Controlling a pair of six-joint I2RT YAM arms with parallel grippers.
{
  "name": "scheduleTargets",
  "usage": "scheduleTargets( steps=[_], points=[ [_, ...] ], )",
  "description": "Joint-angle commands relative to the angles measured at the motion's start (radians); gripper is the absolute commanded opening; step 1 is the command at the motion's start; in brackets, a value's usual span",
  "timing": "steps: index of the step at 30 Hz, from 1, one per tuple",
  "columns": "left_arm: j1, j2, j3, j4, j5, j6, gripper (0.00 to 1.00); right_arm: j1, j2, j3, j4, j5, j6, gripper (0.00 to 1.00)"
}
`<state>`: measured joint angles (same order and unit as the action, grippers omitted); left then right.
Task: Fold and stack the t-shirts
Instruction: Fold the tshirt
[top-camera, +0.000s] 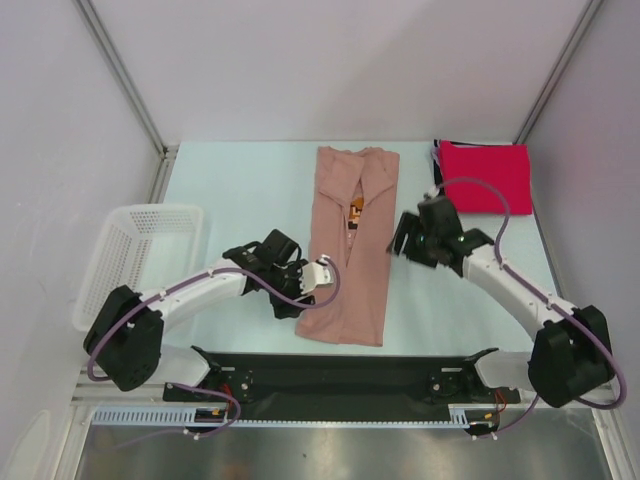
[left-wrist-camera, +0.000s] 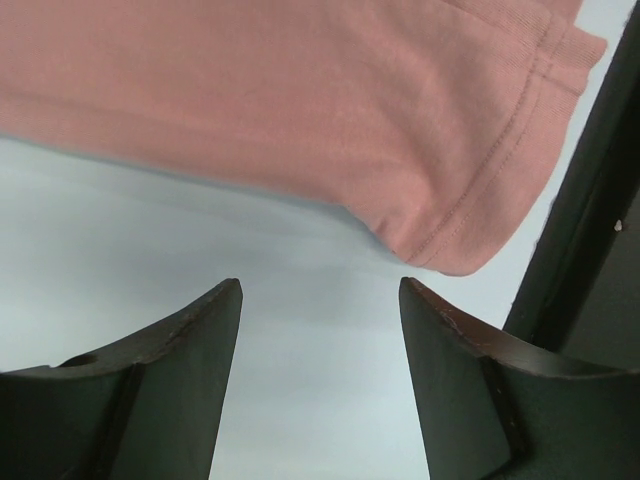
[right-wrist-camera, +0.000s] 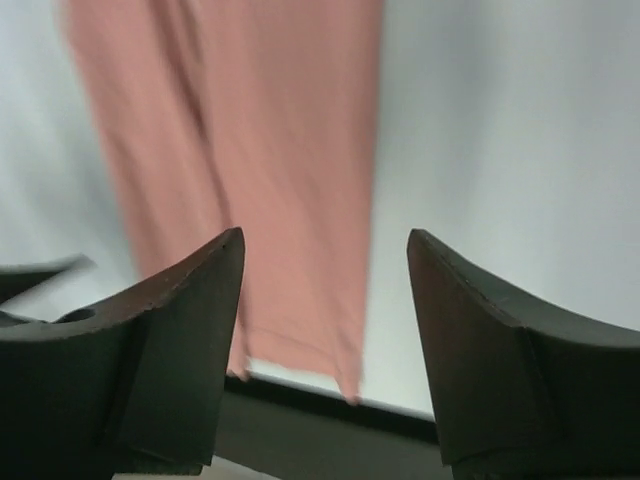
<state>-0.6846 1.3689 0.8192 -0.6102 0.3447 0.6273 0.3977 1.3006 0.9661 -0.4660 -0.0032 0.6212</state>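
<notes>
A dusty-pink t-shirt (top-camera: 365, 290) is laid as a long narrow strip down the middle of the pale surface (top-camera: 250, 190), from 12 to 6 o'clock, its sides apparently folded in ready for halving. The left fingers (left-wrist-camera: 180, 340) are spread and empty by its 8 o'clock hem corner; the right fingers (right-wrist-camera: 180, 300) are spread and empty beside its 3 o'clock edge. A folded red t-shirt (top-camera: 485, 175) is parked at 1 o'clock, probably as the stack's base. A white basket (top-camera: 130, 250) is seen at 9 o'clock
</notes>
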Motion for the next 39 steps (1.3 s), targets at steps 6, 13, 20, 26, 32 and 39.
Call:
scheduleTargets(
  steps=[6, 13, 20, 26, 32, 39],
  points=[
    [-0.001, -0.077, -0.022, 0.049, 0.088, -0.008, 0.7, 0.33, -0.285, -0.355, -0.148, -0.038, 0.34, 0.64],
    [-0.006, -0.1, -0.028, 0.043, 0.088, -0.006, 0.7, 0.394, -0.209, -0.461, 0.021, -0.099, 0.417, 0.57],
    [-0.006, -0.131, -0.038, 0.055, 0.079, 0.005, 0.7, 0.392, -0.109, -0.509, 0.128, -0.156, 0.422, 0.08],
    [-0.039, -0.18, -0.052, 0.09, 0.094, 0.095, 0.69, 0.317, -0.203, -0.533, -0.06, -0.121, 0.364, 0.0],
    [-0.239, -0.139, -0.092, 0.154, -0.007, 0.251, 0.68, 0.182, -0.376, -0.573, -0.229, -0.141, 0.305, 0.0],
    [-0.427, -0.099, -0.186, 0.223, -0.061, 0.411, 0.7, 0.159, -0.376, -0.596, -0.203, -0.182, 0.279, 0.0]
  ],
)
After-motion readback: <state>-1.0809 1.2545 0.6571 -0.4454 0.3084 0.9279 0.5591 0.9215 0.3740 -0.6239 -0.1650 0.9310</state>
